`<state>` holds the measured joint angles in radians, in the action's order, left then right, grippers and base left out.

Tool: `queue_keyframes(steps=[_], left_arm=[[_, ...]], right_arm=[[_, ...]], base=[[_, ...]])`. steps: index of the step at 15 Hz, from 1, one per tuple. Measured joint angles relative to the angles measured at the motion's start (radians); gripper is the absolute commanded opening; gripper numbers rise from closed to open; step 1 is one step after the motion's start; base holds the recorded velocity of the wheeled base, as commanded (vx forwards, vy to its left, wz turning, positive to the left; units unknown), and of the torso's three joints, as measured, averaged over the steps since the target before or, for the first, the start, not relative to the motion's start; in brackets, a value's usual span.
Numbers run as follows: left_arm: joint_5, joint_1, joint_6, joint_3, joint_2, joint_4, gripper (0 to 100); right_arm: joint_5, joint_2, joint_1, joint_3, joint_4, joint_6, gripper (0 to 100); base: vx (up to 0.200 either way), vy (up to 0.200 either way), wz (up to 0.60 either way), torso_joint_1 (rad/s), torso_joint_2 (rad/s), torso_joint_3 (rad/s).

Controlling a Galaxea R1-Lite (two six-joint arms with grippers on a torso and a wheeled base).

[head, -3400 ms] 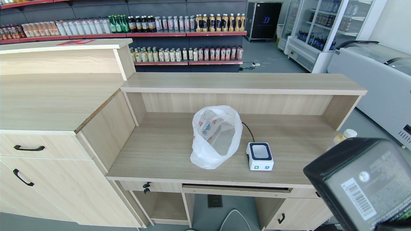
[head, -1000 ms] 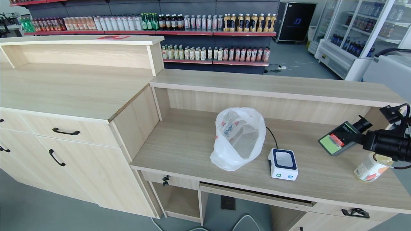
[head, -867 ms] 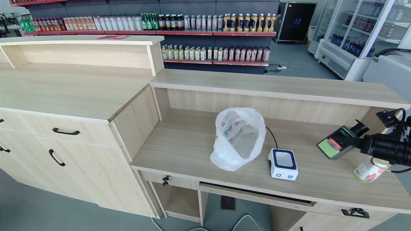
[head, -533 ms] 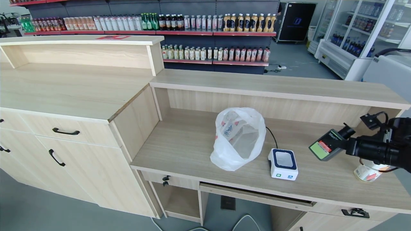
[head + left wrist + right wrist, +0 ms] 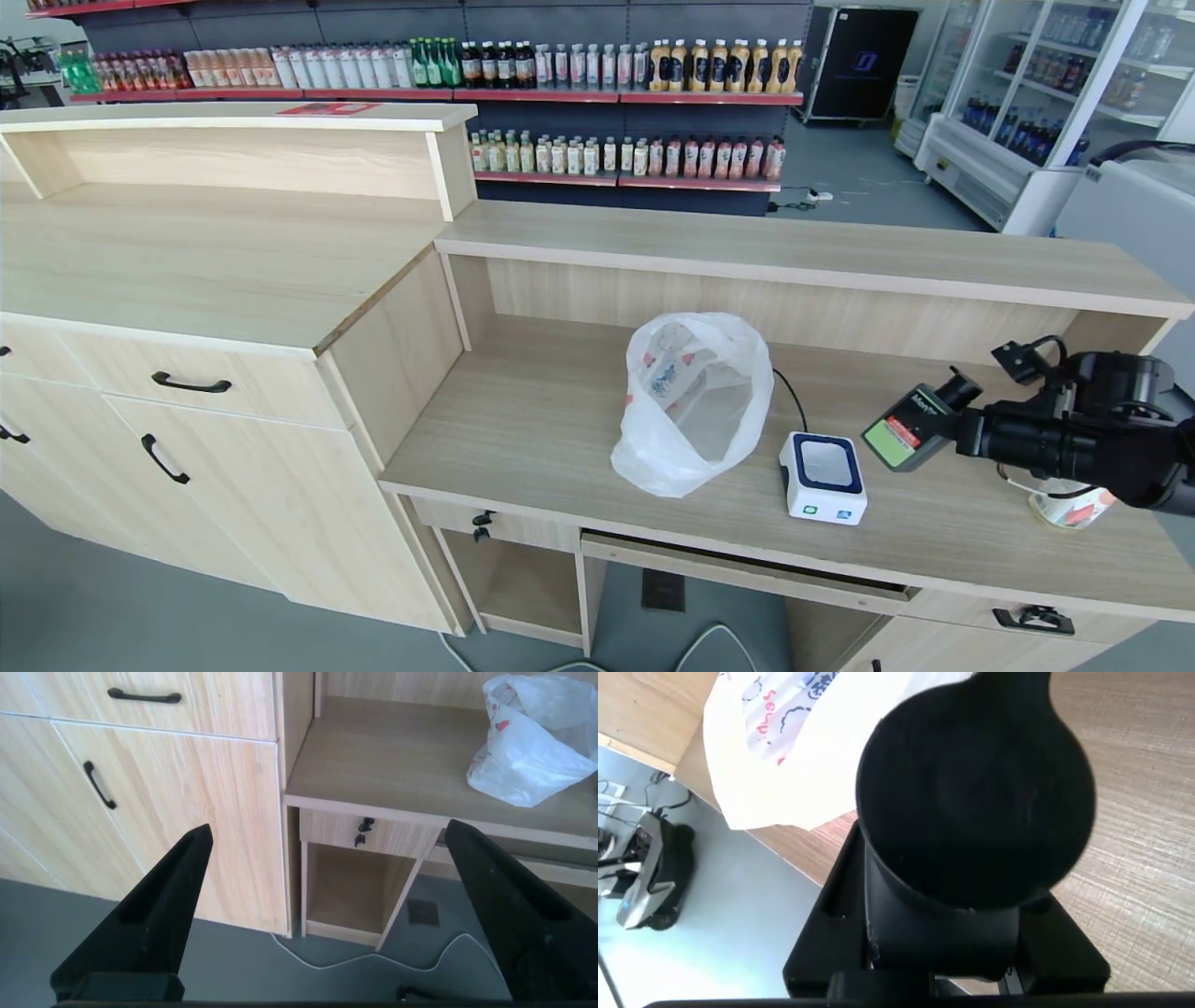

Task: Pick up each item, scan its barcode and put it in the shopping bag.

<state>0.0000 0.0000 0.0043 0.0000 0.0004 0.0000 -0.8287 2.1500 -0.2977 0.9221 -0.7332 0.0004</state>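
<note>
Our right arm [image 5: 1055,443] has carried the box [image 5: 907,431] left toward the scanner [image 5: 823,474], stretched level above the counter [image 5: 523,420]; right fingers [image 5: 960,388] clamp the box, left fingers [image 5: 149,915] gape empty.

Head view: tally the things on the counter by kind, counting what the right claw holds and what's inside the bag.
Shopping bag: 1
Scanner: 1
Dark box, held in the right claw: 1
Bottle: 1
Total: 4
</note>
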Motion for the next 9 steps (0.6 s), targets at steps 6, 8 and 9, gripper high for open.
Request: queue_keyframes(steps=[6,8,9], left_arm=[[0.000,0.000,0.000,0.000,0.000,0.000,100],[0.000,0.000,0.000,0.000,0.000,0.000,100],[0.000,0.000,0.000,0.000,0.000,0.000,100]], right_arm=[[0.004,0.061,0.044,0.072,0.001,0.002,0],[0.003,0.078,0.049,0.087,0.000,0.003,0],[0.003,0.086,0.049,0.095,0.001,0.005,0]], base=[[0.000,0.000,0.00,0.000,0.00,0.000],[0.000,0.000,0.00,0.000,0.00,0.000],[0.000,0.000,0.00,0.000,0.00,0.000]])
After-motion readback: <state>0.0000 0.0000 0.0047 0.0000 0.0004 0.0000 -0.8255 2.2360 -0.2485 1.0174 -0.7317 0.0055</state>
